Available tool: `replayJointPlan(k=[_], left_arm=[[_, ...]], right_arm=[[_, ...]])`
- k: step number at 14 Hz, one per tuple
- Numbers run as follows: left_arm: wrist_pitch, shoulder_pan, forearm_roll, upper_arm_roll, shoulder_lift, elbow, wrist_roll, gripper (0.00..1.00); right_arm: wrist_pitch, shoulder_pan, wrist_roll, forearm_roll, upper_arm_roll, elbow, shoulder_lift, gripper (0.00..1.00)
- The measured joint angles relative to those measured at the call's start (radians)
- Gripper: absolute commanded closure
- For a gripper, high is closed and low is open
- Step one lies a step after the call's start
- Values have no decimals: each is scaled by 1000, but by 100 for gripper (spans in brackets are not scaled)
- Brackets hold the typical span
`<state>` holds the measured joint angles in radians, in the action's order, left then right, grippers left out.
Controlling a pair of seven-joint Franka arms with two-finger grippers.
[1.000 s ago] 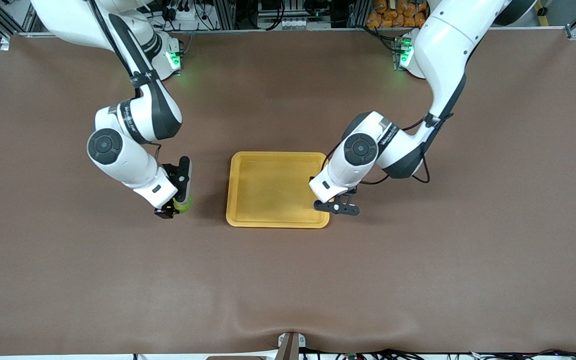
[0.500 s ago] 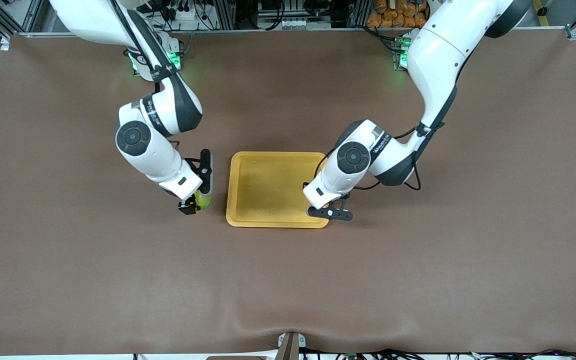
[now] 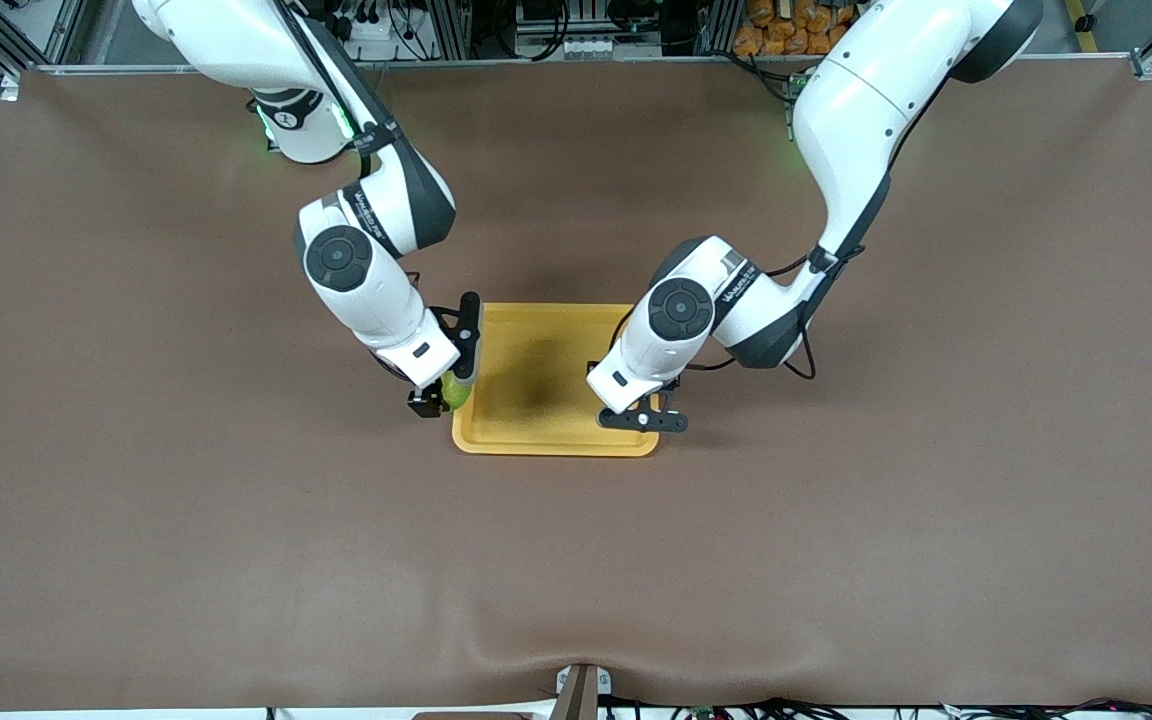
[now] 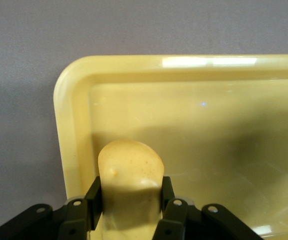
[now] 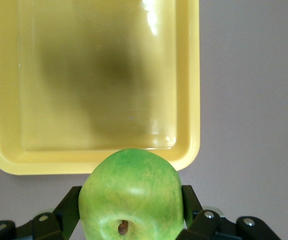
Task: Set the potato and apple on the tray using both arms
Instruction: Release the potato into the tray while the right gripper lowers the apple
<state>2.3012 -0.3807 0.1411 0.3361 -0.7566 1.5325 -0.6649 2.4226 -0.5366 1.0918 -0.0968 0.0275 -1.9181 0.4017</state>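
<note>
- At the middle of the front frame, the tray (image 3: pixel 536 375) lies flat on the brown table (image 3: pixel 836 560), its floor bare and wide bare table on every side of it.
- Right tool (image 3: pixel 451 390) hangs over the tray's rim at the right arm's end, clamped on the apple (image 5: pixel 131 195); in the right wrist frame the apple fills the lower centre, just past the tray's short edge.
- Left tool (image 3: pixel 636 405) is over the tray's corner at the left arm's end, gripping the potato (image 4: pixel 130 175), which sits just inside the rim in the left wrist frame.
</note>
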Motion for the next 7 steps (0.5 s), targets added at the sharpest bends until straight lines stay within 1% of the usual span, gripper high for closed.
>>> replayJointPlan(k=[1,2,3,4,5,7], left_arm=[[1,0,0,-1,-5,-1,0,98],[5,0,0,-2,-10,-1,0,91],[9,0,1,-2,-14,-2,0,88],[11,0,1,-2,-17,-2,0,87],[11,0,1,-2,-20,-3,0,82],[11,0,2,-3,-25,-5,0,53]], right_arm=[[0,-1,-4,0,0,0,3,93],[0,-1,-5,0,1,0,5,93],[2,-1,-5,0,1,0,7,92],[6,-2,-5,0,1,1,10,92],[11,-6,-8,-1,1,3,15,92],[18,-23,-34,-1,1,11,30,92]])
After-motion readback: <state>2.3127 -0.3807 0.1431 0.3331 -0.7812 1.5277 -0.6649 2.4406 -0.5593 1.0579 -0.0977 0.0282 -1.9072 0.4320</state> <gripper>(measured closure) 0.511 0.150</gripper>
